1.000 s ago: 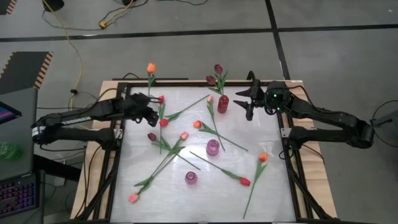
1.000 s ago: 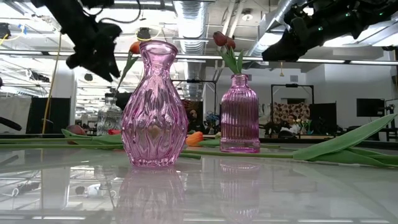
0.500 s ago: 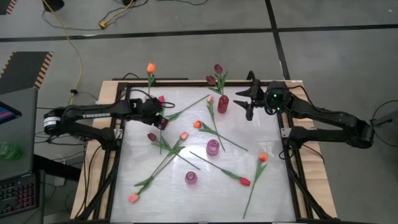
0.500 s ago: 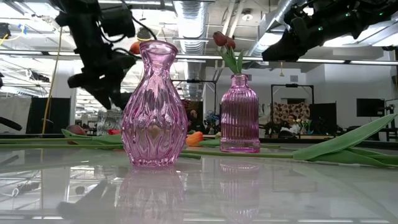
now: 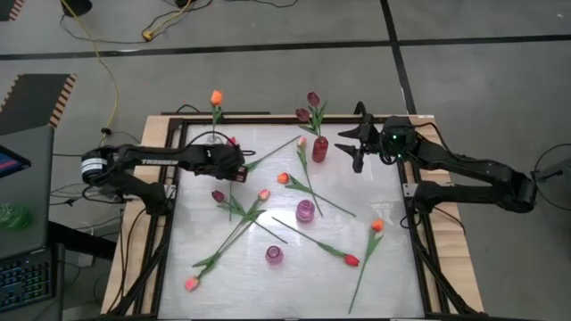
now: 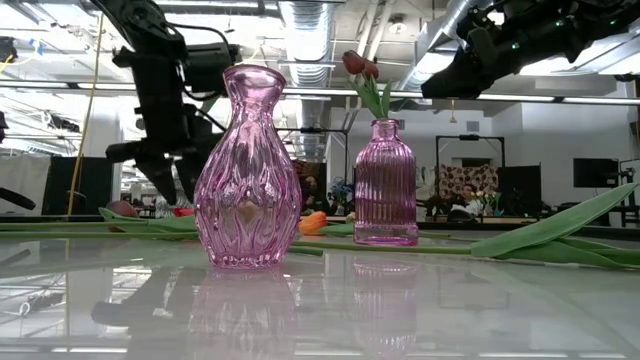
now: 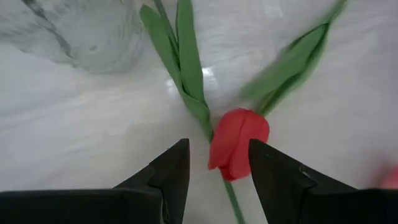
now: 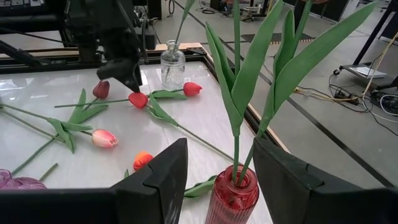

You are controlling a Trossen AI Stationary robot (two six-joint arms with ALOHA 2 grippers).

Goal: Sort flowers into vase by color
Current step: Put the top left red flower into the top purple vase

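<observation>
Jaws of the left gripper [image 7: 214, 163] stand parted on either side of a red tulip [image 7: 238, 143] that lies on the white surface [image 7: 74, 130]; in the left wrist view the head sits between the two dark fingers, nearer one than the other, and I cannot tell whether either finger touches it. A clear glass vase [image 7: 81, 31] stands just beyond the tulip. The step in hand looks like the pick of this red flower, and the next move calls for closing on the stem just below the head instead of crushing the head itself.

From above, the left gripper [image 5: 234, 166] is low over that tulip, near the far left corner of the surface [image 5: 393, 267], with the other flowers [image 5: 245, 214] scattered, some crossing each other, around two pink vases [image 5: 305, 210]. The right gripper [image 5: 353, 144] waits just beside a red vase [image 5: 319, 149] that already holds two dark tulips, its jaws parted and empty.

At table height, the left arm [image 6: 165, 110] comes down behind a tall pink vase [image 6: 247, 170], which hides the tulip being picked; this view also shows the ribbed pink vase [image 6: 386, 182].

Through the right wrist camera, the red vase [image 8: 233, 199] stands between the spread fingers, and the left gripper [image 8: 124, 68] shows far off over the red tulip [image 8: 138, 99], a side angle no other view gives.
</observation>
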